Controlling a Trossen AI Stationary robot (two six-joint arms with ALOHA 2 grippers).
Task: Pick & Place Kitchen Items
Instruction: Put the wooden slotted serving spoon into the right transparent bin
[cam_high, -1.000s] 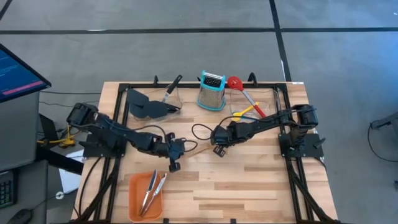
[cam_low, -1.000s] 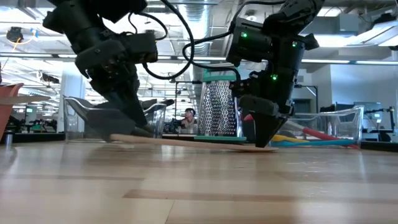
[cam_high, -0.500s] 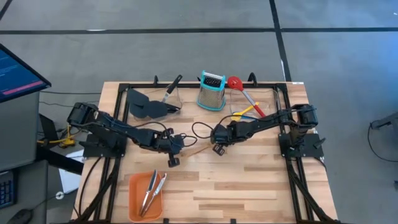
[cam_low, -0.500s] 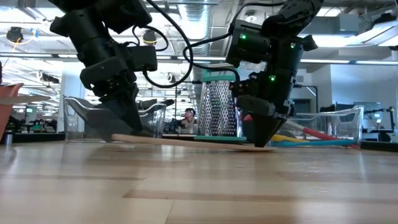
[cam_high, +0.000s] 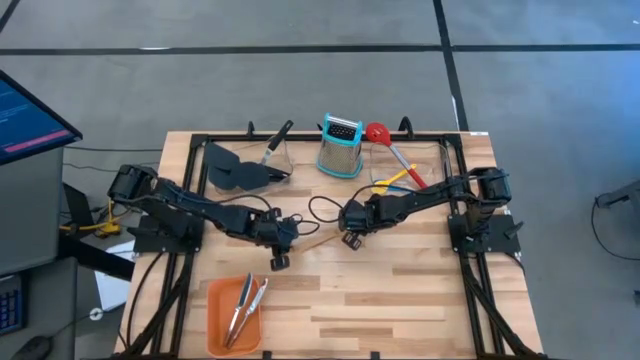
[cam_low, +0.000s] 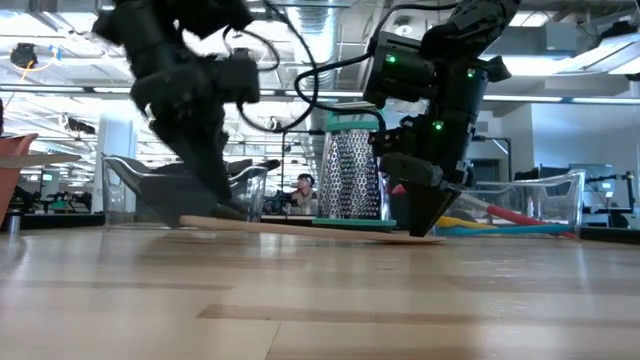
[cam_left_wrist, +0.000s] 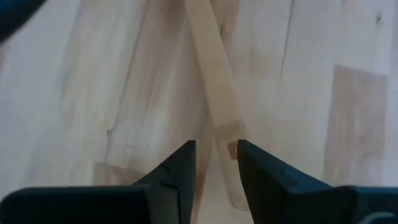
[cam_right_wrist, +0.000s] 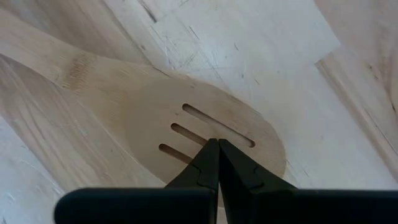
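Note:
A wooden slotted spatula (cam_high: 320, 240) lies flat on the table's middle, and shows as a thin strip in the low view (cam_low: 300, 226). My left gripper (cam_left_wrist: 216, 163) is open at the handle's free end, pointing down, one finger on each side of the handle (cam_left_wrist: 214, 93). It sits left of centre in the high view (cam_high: 291, 243). My right gripper (cam_right_wrist: 216, 146) is shut, its tips down on the slotted blade (cam_right_wrist: 186, 118), right of centre (cam_high: 347, 238). My left gripper straddles the spatula's handle near its free end (cam_left_wrist: 225, 134), its fingers across the handle; I cannot tell whether either finger (cam_left_wrist: 249, 165) touches the wood. My right gripper presses its shut fingertips down on the blade beside the slots (cam_right_wrist: 245, 155), slanting from above; the blade lies flat on the table.
At the far edge stand a clear bin with black spatulas (cam_high: 235, 170), a steel grater (cam_high: 340, 147) and a clear bin with a red slotted spoon (cam_high: 393, 155). An orange tray (cam_high: 218, 330) holding steel tongs (cam_high: 245, 305) sits near left. A black cable (cam_high: 322, 208) loops between the arms.
My left gripper has shifted a little toward the table's far edge along the handle's end and shows blurred in the low view. The spatula has stayed flat in place under my right gripper.

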